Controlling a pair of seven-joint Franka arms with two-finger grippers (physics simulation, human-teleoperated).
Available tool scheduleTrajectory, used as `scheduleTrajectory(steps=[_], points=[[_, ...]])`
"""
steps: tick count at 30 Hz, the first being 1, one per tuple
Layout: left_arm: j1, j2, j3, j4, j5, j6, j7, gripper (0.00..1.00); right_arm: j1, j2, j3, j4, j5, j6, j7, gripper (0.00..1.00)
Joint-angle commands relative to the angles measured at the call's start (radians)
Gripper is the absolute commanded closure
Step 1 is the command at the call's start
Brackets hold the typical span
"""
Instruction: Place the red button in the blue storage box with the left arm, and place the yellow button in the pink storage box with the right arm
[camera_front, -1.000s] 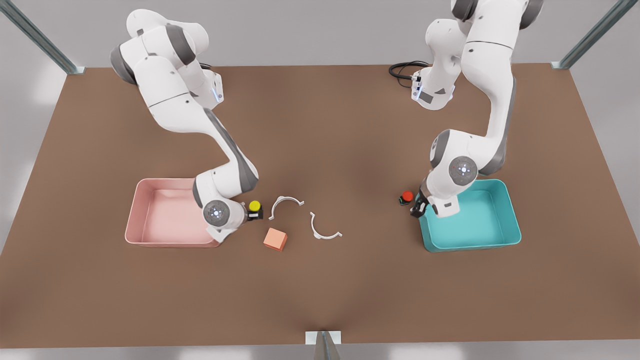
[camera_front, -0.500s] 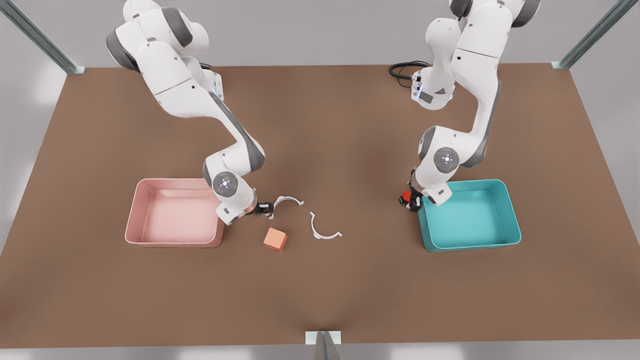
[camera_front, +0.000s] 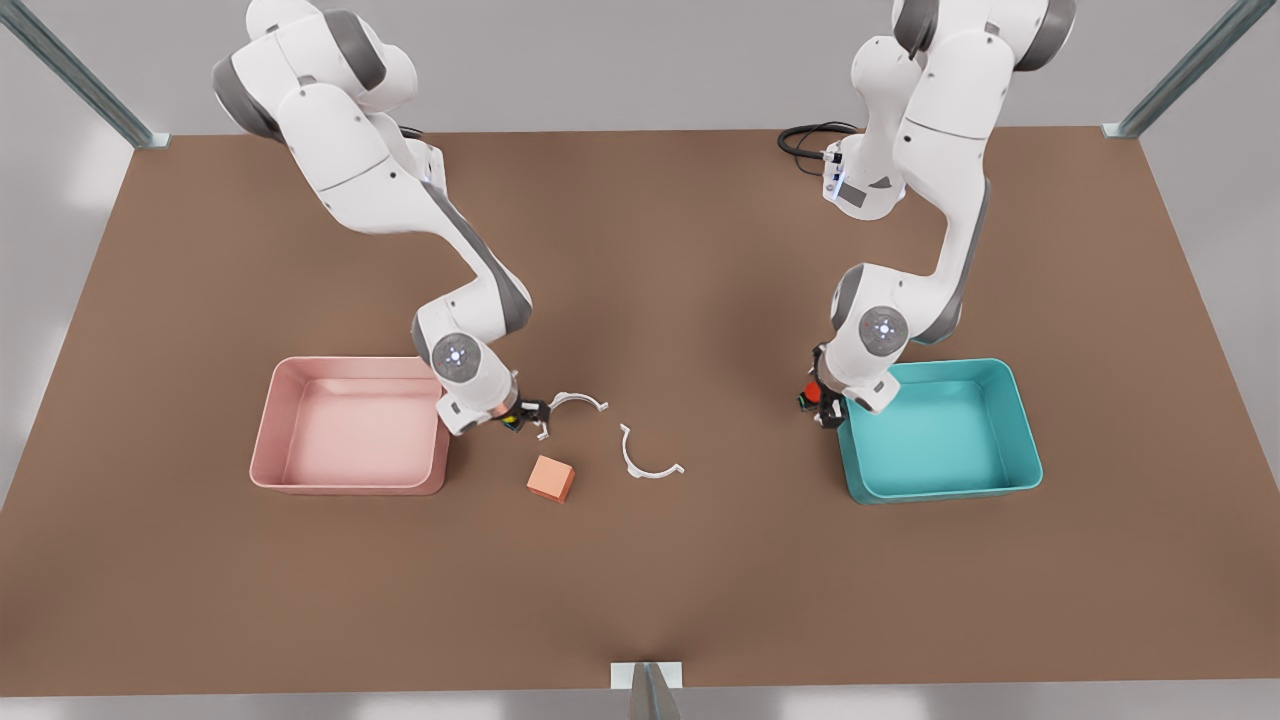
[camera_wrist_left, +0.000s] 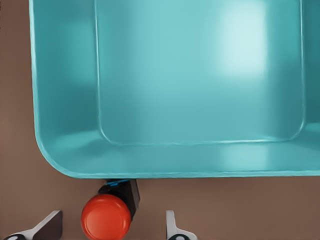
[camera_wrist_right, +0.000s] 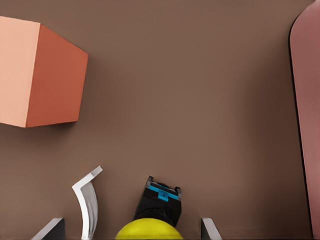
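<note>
The big brown table (camera_front: 640, 560) holds a pale pink plastic tray (camera_front: 300, 440) and a teal-blue plastic tray (camera_front: 1010, 430).

The right gripper (camera_wrist_right: 131, 231) has its fingers spread around the tiny yellow-capped button (camera_wrist_right: 150, 230), beside the pink tray.

The left gripper (camera_wrist_left: 107, 231) is spread around the tiny red-capped button (camera_wrist_left: 106, 217), beside the teal tray's wall.

An orange cube (camera_wrist_right: 35, 80) and a white curved clip (camera_wrist_right: 89, 205) show close up.

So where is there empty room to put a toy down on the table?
Both trays are bare inside: the pink storage box and the blue storage box. The brown table is open near the camera and between the arms. It is crowded between the boxes: orange cube, two white clips, both buttons and grippers.
</note>
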Motion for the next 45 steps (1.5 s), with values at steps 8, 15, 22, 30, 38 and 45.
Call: scheduleTrajectory(steps=[8,15,22,30,38,45], points=[[0.000,0.029,-0.001,-0.013,-0.001,0.004,-0.108,0.00,-0.011,-0.023,-0.001,-0.041,0.000,0.027,0.121,0.00],[-0.001,0.058,-0.001,-0.007,-0.001,0.044,-0.104,0.01,-0.012,-0.017,-0.010,-0.047,0.000,0.027,0.121,0.00],[-0.014,0.055,-0.001,-0.007,-0.001,0.044,-0.107,0.37,-0.012,0.000,-0.017,-0.039,-0.002,0.036,0.121,0.00],[-0.015,0.036,-0.001,-0.004,-0.001,0.038,-0.102,0.45,-0.003,0.009,-0.017,-0.045,0.001,0.035,0.122,0.03],[-0.018,-0.122,0.005,0.079,0.029,-0.209,-0.041,0.48,0.000,0.022,-0.017,-0.045,0.001,0.033,0.128,0.05],[0.189,-0.139,0.015,0.141,0.030,-0.304,0.311,0.48,0.000,0.022,-0.013,-0.042,0.003,0.030,0.137,0.29]])
